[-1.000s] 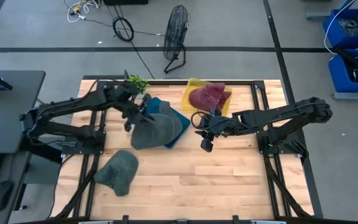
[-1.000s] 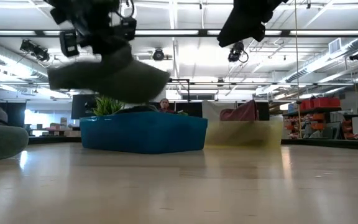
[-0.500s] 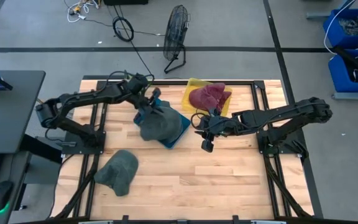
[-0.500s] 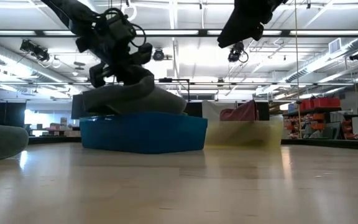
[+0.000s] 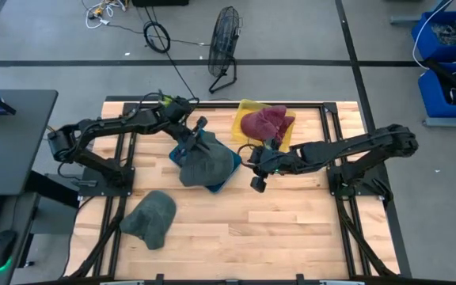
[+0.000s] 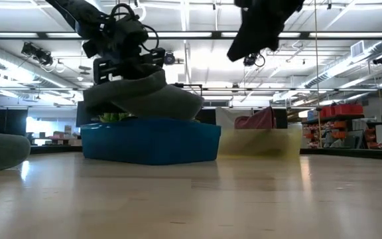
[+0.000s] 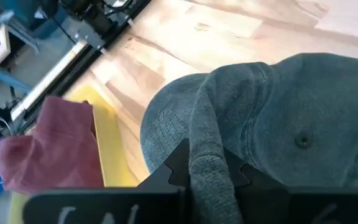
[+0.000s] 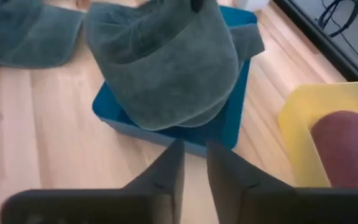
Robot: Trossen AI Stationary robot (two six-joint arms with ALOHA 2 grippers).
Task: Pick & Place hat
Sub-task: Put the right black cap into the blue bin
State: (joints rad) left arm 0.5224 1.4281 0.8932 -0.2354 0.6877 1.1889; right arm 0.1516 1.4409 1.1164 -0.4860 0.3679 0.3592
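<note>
The left claw (image 5: 195, 136) pinches the gray hat (image 5: 207, 164) (by its edge), and the hat rests under it on the blue bin (image 6: 152, 141). The right claw (image 5: 257, 179), nearly closed and empty, hangs beside the bin.

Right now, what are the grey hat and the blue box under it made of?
The grey hat looks like soft cotton cloth: it sags, folds and shows stitched seams. The blue box looks like smooth hard plastic, with stiff straight walls and a slight shine, though I can't be sure.

Grey hat (image 5: 206, 162), blue tray (image 6: 152, 141), seemingly maroon hat (image 5: 264, 123)
</note>
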